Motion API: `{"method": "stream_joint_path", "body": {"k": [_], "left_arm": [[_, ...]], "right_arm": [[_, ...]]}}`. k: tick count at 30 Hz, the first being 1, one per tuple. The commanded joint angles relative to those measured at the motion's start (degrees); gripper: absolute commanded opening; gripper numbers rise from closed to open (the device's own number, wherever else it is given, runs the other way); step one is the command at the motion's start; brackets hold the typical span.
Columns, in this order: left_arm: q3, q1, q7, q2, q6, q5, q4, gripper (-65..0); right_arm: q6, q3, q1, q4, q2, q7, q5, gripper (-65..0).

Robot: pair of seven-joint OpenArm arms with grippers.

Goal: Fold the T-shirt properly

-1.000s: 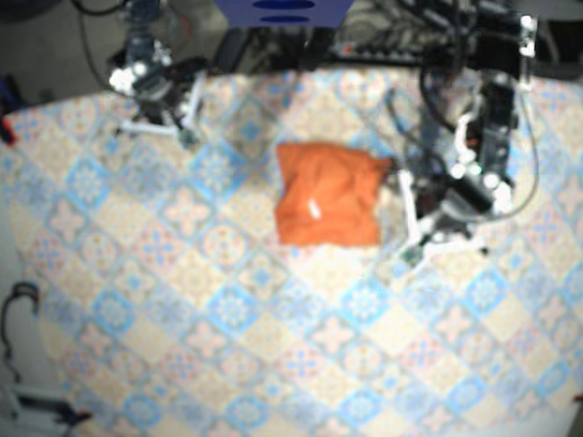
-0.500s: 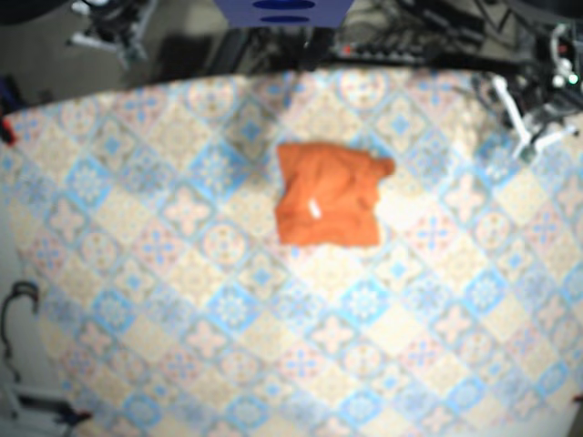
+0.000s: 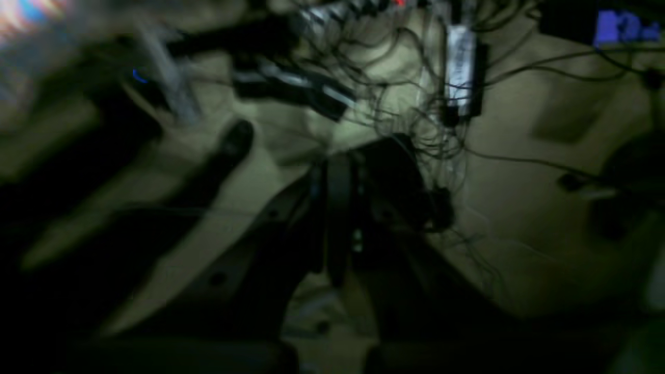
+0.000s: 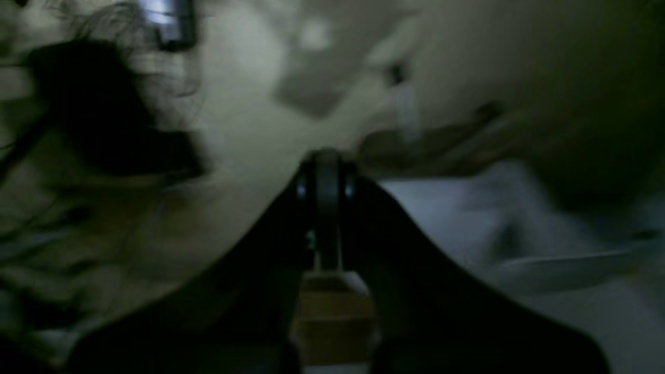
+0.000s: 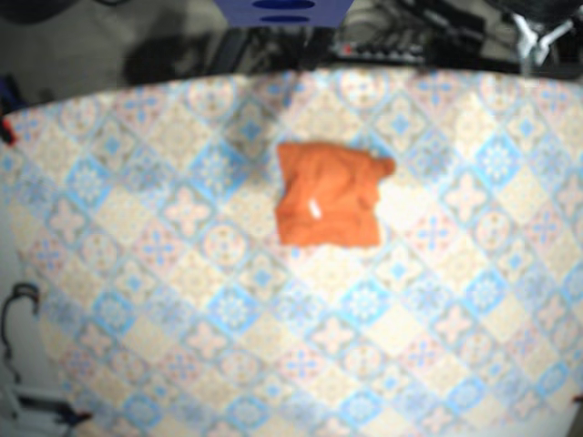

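Black left end effector and right end effector both pinched closed, empty; orange T-shirt lies central on tabletop, open room all round.

The T-shirt is orange (one small white fleck mid-cloth); the worktop carries diamond tiles in pale blue, peach and cream; upper centre, a blue box.

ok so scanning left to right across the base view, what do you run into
black cable loop at the far left → orange T-shirt near the middle → left gripper in the top right corner
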Motion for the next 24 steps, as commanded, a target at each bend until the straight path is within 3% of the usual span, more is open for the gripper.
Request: {"method": "stream_joint_path", "body": {"k": [1,4,7,12,15,18,21,24], "left_arm": [[1.47,-0.52,-1.29,-0.64,0.00,0.29,-3.75,-65.0],[8.06,-5.62,-6.56,-0.90,0.09,1.60,-15.44,-65.0],[16.32,-14.33,-15.62,-0.64,0.18,8.64,-31.70,-65.0],[24.59,-32.44,-34.52,4.11,0.27,18.92,-63.88,-65.0],[26.87,-41.31,-42.43,7.01,0.53,23.85,-77.33,-65.0],[28.02,-48.00,-46.03,9.65,7.21,27.80,-83.83,-65.0],[28.10,-52.04,-46.56,12.64,14.24,30.44,-84.27,-65.0],[28.10,-56.17,-46.56,16.33,17.85,32.64,-84.71,-65.0]], "right_arm": [[-0.04,0.42,-1.17,-3.19,0.15,-0.29,0.70,-65.0],[0.04,0.42,2.52,-15.76,0.24,0.59,2.02,-65.0],[0.04,0.51,9.12,-32.29,2.79,5.43,1.84,-65.0],[0.04,0.42,21.77,-61.83,7.18,18.35,1.84,-65.0],[0.04,0.33,28.72,-77.48,9.21,27.58,1.76,-65.0],[0.04,0.33,34.26,-88.03,9.56,35.49,1.76,-65.0],[0.04,0.33,39.18,-93.39,9.21,39.98,1.76,-65.0],[0.04,0.24,41.91,-94.27,8.68,43.40,1.76,-65.0]]}}
